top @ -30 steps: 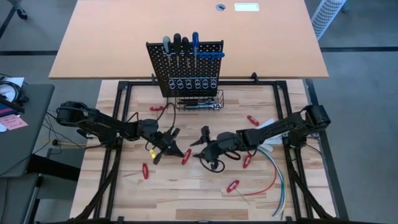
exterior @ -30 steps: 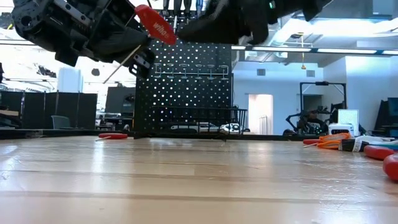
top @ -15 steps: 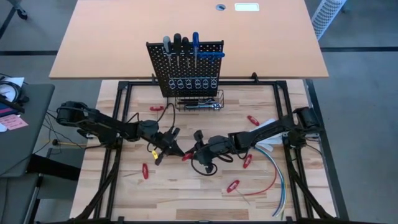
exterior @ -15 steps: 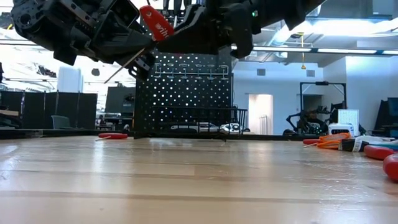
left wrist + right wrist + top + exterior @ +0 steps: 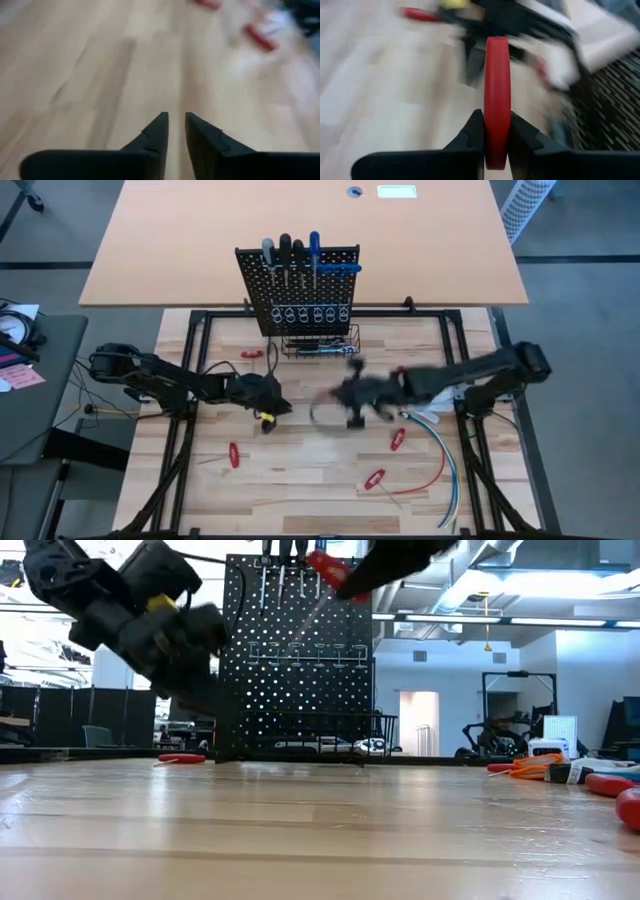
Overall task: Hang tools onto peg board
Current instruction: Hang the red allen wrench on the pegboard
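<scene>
right end effector [image 5: 496, 131] clamped on a red-handled tool [image 5: 497, 95] above mid-table, left end effector [image 5: 176, 126] slightly parted and empty near the table [image 5: 300, 480]; transport step, next needs alignment with a free holder on the peg board [image 5: 300, 290].

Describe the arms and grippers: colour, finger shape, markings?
Both arms are dark, jointed, slim links. The left gripper has two matte black fingers tapering to wedge tips; a yellow mark sits near its wrist. The right gripper has matching black tapered fingers.
</scene>
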### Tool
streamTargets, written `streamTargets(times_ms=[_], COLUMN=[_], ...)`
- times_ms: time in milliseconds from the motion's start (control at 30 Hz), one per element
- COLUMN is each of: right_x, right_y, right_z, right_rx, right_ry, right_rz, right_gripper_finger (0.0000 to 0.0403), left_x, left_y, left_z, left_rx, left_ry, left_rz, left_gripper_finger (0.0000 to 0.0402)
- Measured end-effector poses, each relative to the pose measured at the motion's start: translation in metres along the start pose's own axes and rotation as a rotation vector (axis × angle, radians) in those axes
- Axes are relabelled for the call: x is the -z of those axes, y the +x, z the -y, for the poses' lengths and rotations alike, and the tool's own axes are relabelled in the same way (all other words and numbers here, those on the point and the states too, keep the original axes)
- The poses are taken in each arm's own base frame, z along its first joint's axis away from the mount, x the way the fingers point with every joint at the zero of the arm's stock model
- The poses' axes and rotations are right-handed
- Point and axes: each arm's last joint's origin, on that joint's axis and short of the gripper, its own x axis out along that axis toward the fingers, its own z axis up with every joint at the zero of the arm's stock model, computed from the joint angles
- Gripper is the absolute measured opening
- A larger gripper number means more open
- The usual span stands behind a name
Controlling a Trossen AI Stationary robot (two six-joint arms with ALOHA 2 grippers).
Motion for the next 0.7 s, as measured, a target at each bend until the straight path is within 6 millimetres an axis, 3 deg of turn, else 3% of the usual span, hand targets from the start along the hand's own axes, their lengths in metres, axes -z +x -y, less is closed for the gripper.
streamTargets(times_ms=[133,233,433,567,700], right_x=[-0.009,-0.015,-0.021,-0.027,-0.031], right_y=[-0.031,-0.048,-0.057,-0.053,-0.046], right_z=[0.049,0.089,0.161,0.186,0.197], right_rx=[0.162,0.273,0.4,0.414,0.403], right_ry=[0.201,0.328,0.415,0.391,0.369], right_rz=[-0.168,-0.267,-0.391,-0.46,-0.5], right_gripper_finger=[0.0045,0.0045,0.0045,0.0045,0.0045], left_x=[0.015,0.02,0.025,0.03,0.035], left_y=[0.001,0.004,0.018,0.028,0.035], left_z=[-0.009,-0.009,-0.004,-0.004,-0.006], left_rx=[-0.207,-0.288,-0.326,-0.316,-0.316], left_ry=[-0.123,-0.181,-0.161,-0.145,-0.143], left_rz=[-0.116,-0.103,-0.043,-0.032,-0.036], left_gripper_finger=[0.0087,0.0093,0.0095,0.0095,0.0095])
